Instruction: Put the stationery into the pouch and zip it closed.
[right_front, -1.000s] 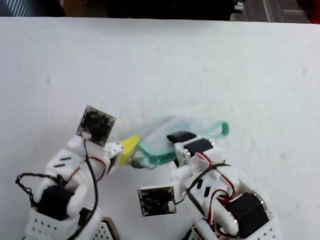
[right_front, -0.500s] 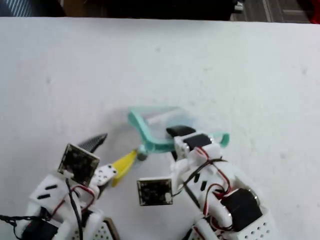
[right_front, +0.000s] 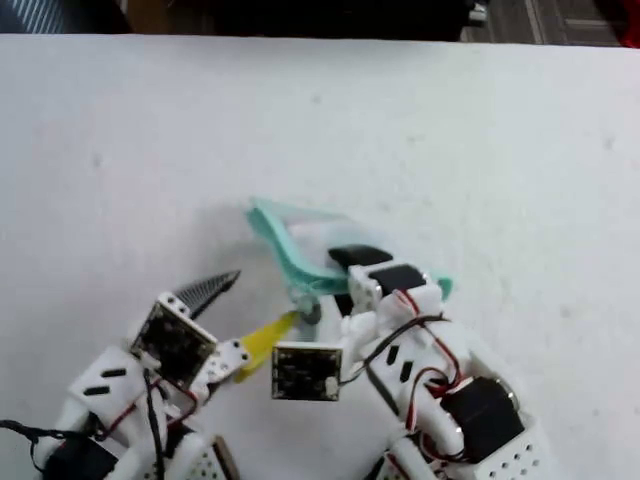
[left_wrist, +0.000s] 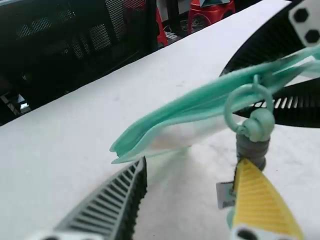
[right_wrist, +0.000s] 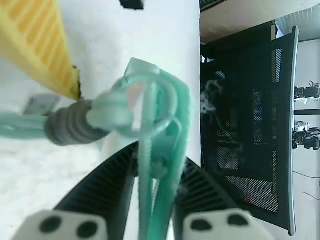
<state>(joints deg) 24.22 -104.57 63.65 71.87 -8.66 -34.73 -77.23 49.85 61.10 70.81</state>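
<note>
White table (right_front: 450, 120), pouch (right_wrist: 152, 200) between right jaws

The pouch (right_front: 290, 235) (left_wrist: 185, 112) (right_wrist: 160, 115) lay on the table (right_front: 400, 120), toward its near edge and about midway between left and right, with bare table stretching behind it to the far side. The right gripper (right_front: 350, 262) (right_wrist: 157, 160), coming in from the near right, had the pouch's right end pinched between its two fingers. The zip pull (right_front: 305, 312) (left_wrist: 255, 135) (right_wrist: 95, 120) hung at the pouch's near side. The left gripper (right_front: 266, 297) (left_wrist: 192, 167) sat near and left of the pouch, jaws apart: one finger's tip just beside the zip pull, the other farther left, apart from the pouch.
</note>
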